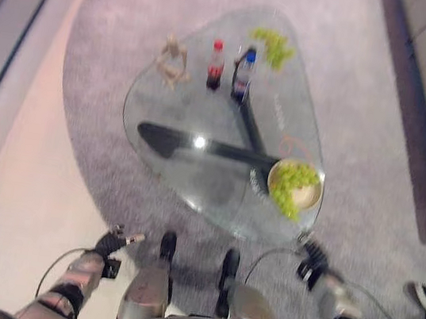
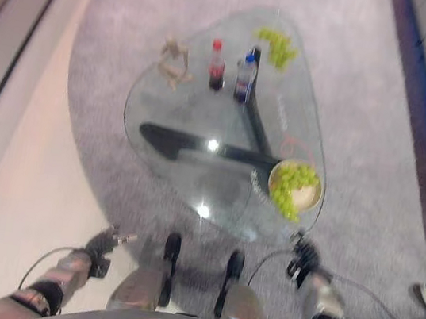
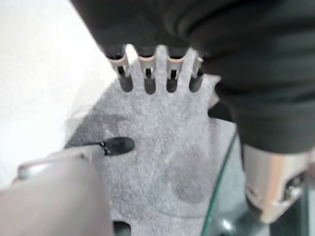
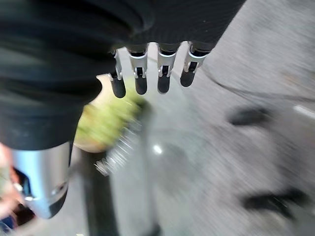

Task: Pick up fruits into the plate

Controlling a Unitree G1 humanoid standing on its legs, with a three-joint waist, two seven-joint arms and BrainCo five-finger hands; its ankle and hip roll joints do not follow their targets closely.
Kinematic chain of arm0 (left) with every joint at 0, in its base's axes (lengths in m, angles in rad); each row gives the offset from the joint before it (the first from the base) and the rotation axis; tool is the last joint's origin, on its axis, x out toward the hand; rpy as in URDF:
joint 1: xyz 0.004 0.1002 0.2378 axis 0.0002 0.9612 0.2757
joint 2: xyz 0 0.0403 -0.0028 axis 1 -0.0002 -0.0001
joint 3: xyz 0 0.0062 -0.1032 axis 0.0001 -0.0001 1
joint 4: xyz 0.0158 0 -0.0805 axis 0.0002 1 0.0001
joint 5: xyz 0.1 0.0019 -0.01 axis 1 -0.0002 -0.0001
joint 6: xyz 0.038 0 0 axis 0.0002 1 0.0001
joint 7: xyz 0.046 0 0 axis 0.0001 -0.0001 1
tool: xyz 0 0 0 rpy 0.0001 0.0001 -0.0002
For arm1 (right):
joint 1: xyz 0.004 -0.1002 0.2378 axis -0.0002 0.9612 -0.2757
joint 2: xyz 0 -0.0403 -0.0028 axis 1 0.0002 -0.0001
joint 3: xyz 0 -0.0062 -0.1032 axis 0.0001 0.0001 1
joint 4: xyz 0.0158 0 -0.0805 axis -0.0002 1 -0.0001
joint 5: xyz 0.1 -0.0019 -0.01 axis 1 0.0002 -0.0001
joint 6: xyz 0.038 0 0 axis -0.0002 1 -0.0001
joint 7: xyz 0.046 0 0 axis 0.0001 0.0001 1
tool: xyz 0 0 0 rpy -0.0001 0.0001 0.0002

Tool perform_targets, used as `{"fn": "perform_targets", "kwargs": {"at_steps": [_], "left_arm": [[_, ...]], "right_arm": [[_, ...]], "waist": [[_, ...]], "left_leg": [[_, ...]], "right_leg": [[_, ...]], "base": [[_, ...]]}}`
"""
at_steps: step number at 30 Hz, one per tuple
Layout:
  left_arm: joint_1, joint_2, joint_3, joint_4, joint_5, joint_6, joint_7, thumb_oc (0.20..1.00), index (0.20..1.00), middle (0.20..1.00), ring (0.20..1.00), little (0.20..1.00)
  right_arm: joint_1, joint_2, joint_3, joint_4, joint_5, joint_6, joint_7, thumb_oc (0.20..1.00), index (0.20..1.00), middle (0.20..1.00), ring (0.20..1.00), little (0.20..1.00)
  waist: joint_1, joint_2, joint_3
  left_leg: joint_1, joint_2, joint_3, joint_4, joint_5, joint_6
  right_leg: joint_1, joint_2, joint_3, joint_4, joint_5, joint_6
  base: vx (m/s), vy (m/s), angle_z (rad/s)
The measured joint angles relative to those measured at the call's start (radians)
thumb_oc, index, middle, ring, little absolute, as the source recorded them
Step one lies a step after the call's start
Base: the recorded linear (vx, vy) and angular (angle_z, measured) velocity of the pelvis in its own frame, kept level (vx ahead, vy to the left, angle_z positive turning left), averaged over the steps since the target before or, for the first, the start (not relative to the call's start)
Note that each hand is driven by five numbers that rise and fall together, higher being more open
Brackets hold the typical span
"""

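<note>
Closest to the head camera are my two hands, hanging low on my side of the rounded clear glass bench (image 1: pixel 205 102): the left hand (image 1: pixel 114 243) over the grey carpet (image 1: pixel 108 56), the right hand (image 1: pixel 312 260) just off the near bench edge. On the bench, one bunch of green grapes (image 1: pixel 293 183) already sits on the round cream plate (image 1: pixel 309 196) at the near right corner. A second loose bunch of green grapes (image 1: pixel 273 46) lies at the far end, well apart from the plate. Between them stand a red-capped dark soda bottle (image 1: pixel 216 65), a blue-capped clear bottle (image 1: pixel 243 74) and a little wooden figure (image 1: pixel 173 61).

Left wrist view: fingers (image 3: pixel 147 73) straight and relaxed, thumb apart, nothing held, carpet below.

Right wrist view: fingers (image 4: pixel 141 73) also loose and empty, with the plate and its grapes just past them.

My guess is the far bunch is next. I'd step around the bench first, come in clear of the bottles, and grab by the stem cluster so it doesn't shed.
</note>
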Motion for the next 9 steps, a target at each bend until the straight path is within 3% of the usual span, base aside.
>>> {"fn": "perform_targets", "kwargs": {"at_steps": [5, 9], "left_arm": [[0.039, -0.02, 0.003, 0.077, 0.001, -0.009, -0.04, 1.0, 1.0, 1.0, 1.0, 1.0], [0.078, -0.035, 0.034, 0.096, -0.002, -0.006, -0.06, 1.0, 1.0, 1.0, 1.0, 1.0]], "right_arm": [[0.028, 0.032, -0.005, 0.182, -0.06, -0.023, 0.039, 1.0, 1.0, 1.0, 1.0, 1.0], [0.06, 0.034, -0.007, 0.208, -0.121, -0.015, 0.031, 1.0, 1.0, 1.0, 1.0, 1.0]], "waist": [[0.0, 0.004, -0.087], [-0.003, 0.021, -0.11]], "left_leg": [[0.042, -0.002, 0.001, 0.0, -0.016, 0.012], [0.065, -0.003, 0.003, -0.001, -0.018, 0.016]], "right_leg": [[0.041, -0.002, 0.0, 0.0, -0.014, 0.0], [0.064, -0.005, 0.001, 0.0, -0.016, -0.003]], "base": [[0.09, 0.084, 0.0], [0.03, 0.084, -0.01]]}}
